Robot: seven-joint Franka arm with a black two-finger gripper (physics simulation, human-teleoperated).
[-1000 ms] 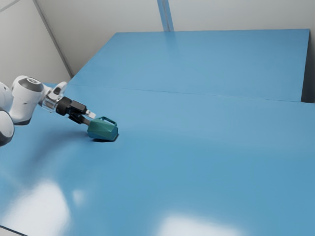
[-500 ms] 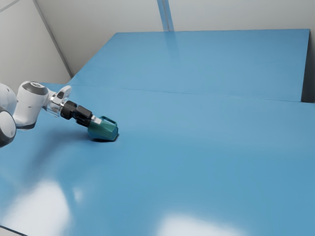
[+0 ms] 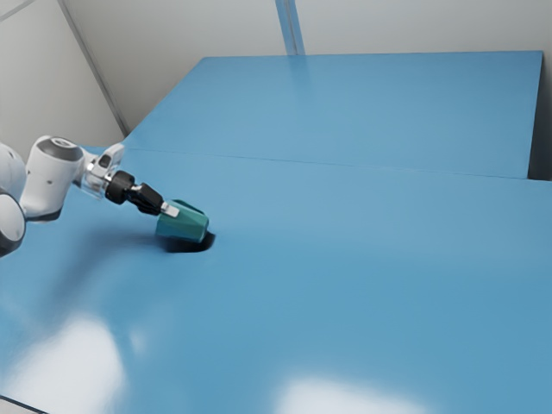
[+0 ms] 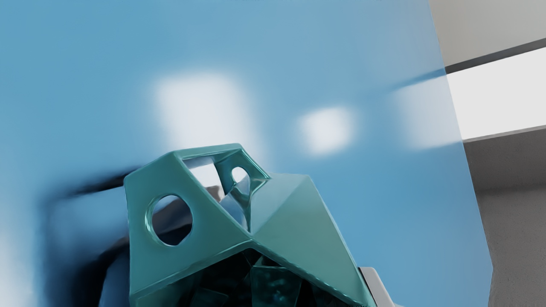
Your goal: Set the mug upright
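Observation:
The teal mug is tilted on its side, a little above the table, with a dark shadow beneath it. My gripper is shut on it, coming in from the exterior view's left, a pale fingertip against its near side. In the wrist view the mug has its dark open mouth toward my hand and its angular, holed handle on the side away from the fingers. There the gripper has one grey fingertip along the mug's outer wall; the other is hidden by the mug.
The blue table spreads widely around the mug, with glare patches on its surface. Another blue panel lies beyond a seam. Pale walls stand behind, and the wrist view includes a table edge beside a grey wall.
Since the earlier frames my hand moved down and toward the mug, then closed on it. The mug has risen slightly and tilted a little, and its shadow has spread.

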